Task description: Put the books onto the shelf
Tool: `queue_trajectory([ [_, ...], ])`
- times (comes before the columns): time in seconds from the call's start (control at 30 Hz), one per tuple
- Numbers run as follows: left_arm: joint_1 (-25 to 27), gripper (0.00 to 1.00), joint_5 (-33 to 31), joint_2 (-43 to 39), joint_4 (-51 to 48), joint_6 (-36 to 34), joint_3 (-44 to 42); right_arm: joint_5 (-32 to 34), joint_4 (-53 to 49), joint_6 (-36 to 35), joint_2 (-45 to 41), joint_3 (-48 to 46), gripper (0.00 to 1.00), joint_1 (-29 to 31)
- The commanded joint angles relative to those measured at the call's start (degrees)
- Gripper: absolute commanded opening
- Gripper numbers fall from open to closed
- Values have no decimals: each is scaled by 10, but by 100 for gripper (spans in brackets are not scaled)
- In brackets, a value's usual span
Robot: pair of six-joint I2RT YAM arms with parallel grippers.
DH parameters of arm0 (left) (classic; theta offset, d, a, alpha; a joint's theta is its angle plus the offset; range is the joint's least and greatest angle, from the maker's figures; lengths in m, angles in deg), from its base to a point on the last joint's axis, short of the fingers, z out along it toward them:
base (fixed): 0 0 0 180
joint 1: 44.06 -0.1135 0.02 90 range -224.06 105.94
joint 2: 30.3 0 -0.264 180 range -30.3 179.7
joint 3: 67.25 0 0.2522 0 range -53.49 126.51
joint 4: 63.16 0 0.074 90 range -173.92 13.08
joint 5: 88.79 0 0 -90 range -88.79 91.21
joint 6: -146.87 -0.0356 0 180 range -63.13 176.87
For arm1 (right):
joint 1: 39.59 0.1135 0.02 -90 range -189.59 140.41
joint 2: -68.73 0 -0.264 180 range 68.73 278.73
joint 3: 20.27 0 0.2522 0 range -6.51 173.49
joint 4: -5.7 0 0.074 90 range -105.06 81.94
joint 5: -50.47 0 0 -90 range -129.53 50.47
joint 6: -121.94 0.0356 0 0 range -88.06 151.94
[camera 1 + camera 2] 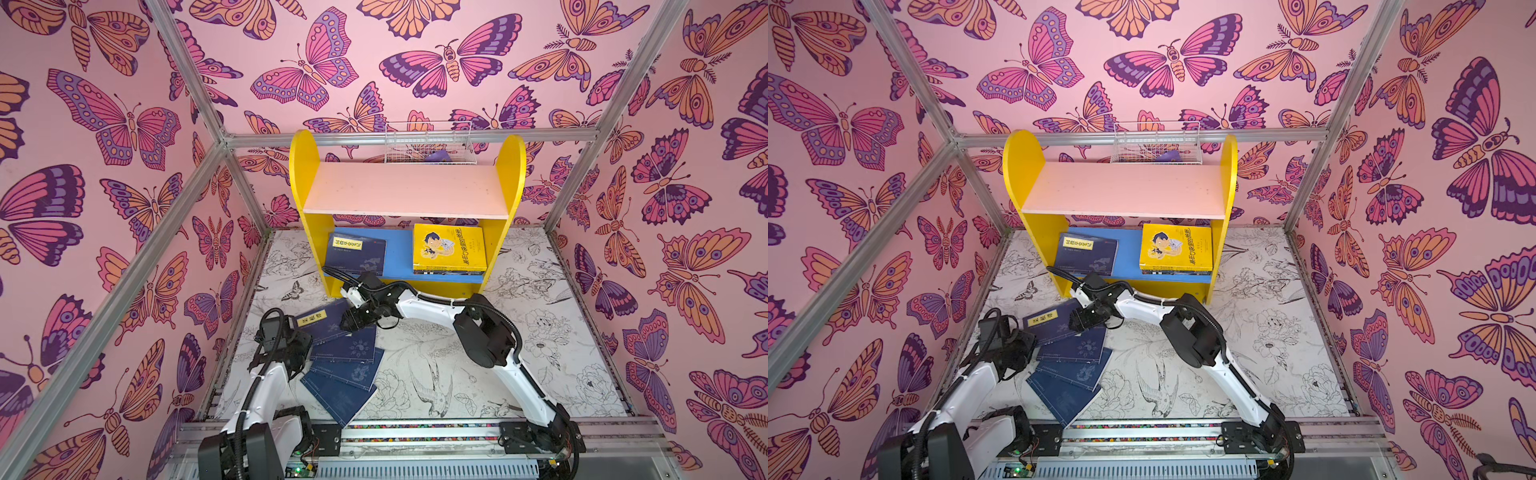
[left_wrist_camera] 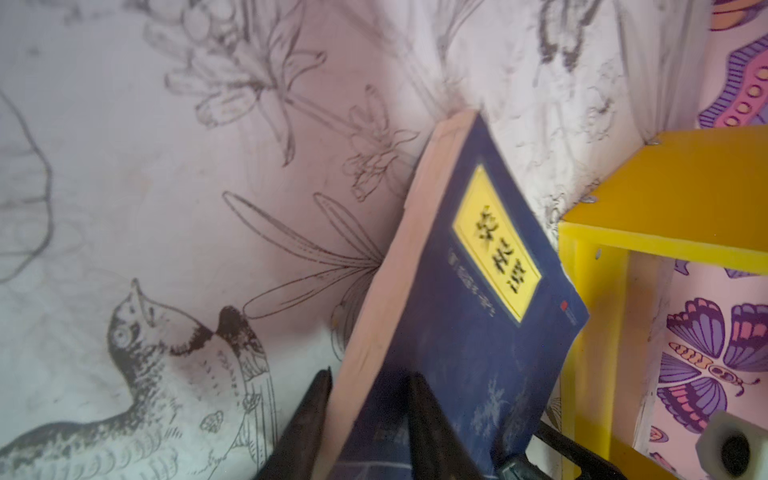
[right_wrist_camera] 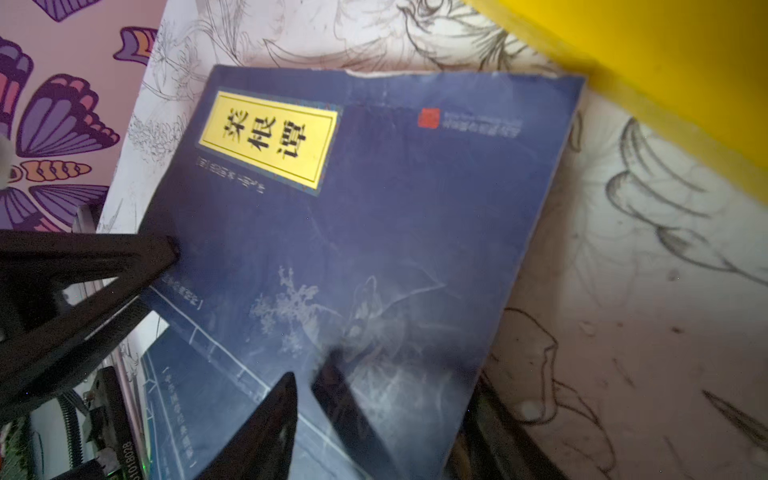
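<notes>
In both top views the navy book lies at 7 o'clock from the shelf, between the left gripper and the right gripper. Only the left wrist view shows the left jaws clamped on its page edge. In the right wrist view the right jaws are apart at the book, not gripping.

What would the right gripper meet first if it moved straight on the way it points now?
The top blue book: the right gripper sits at its edge. Whether it touches yet, I cannot tell.
</notes>
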State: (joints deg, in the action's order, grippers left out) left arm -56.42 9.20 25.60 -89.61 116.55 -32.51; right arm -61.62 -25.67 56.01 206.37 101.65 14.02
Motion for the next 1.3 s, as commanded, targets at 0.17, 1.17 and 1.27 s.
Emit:
queue_trajectory([
  [0.17, 11, 5, 55, -46, 28, -7, -15, -31, 41, -13, -43, -57, 61, 15],
  [1.17, 128, 0, 198, -195, -89, 61, 135, -118, 201, 177, -494, -484, 74, -115],
  [1.27, 147, 0, 226, -220, 39, 65, 116, -174, 206, 221, -501, -497, 74, -134],
])
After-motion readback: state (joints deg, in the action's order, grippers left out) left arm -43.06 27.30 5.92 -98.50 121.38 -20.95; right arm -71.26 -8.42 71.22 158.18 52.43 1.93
